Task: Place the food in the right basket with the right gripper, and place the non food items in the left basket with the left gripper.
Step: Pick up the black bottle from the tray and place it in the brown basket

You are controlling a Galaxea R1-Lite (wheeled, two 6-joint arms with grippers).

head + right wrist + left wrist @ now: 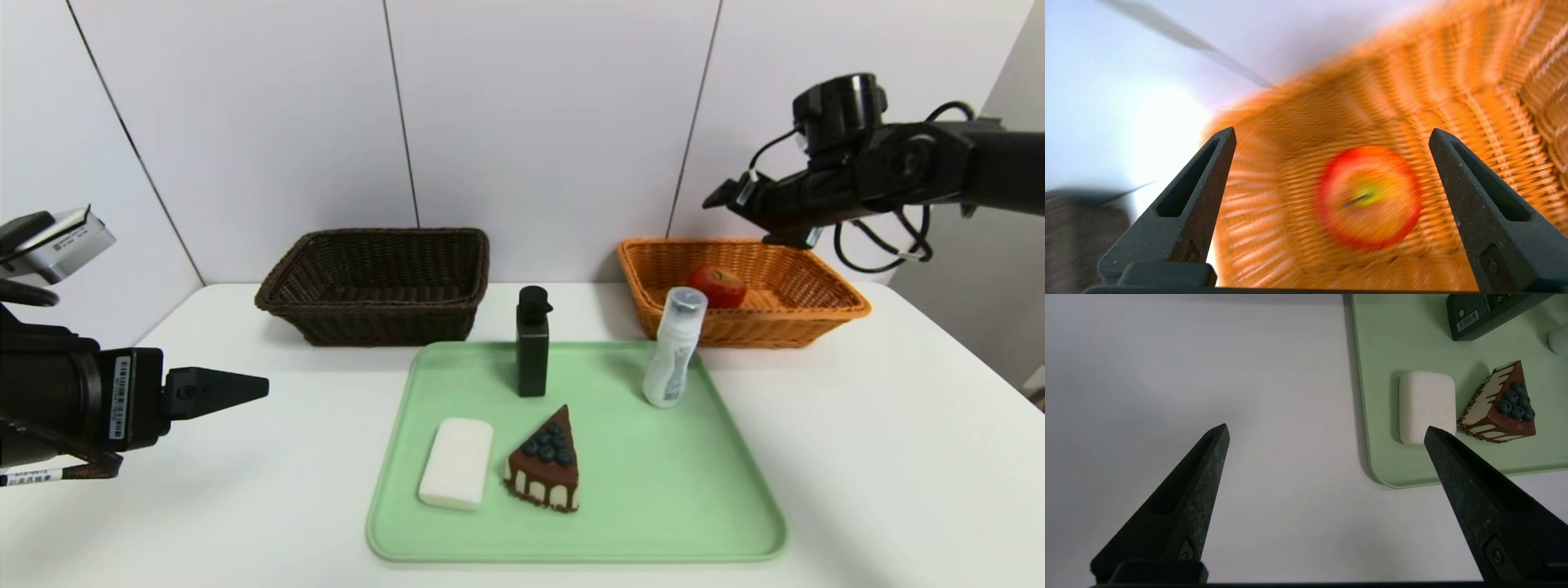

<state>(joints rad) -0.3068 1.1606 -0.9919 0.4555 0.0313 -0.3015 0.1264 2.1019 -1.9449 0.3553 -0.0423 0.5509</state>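
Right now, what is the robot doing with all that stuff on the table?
It is sorting things into two baskets. The apple already lies in the orange basket, and the right tool hangs open above it, holding nothing. The cake slice, soap bar, black pump bottle and white tube bottle sit on the green tray. The dark brown basket has nothing in it yet. The left tool waits open over the table beside the tray.

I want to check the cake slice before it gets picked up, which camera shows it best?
The left wrist view: the chocolate cake slice is close, with drips and blueberries clear, beside the soap bar. The head view shows it whole but smaller on the green tray. The right wrist view misses it.
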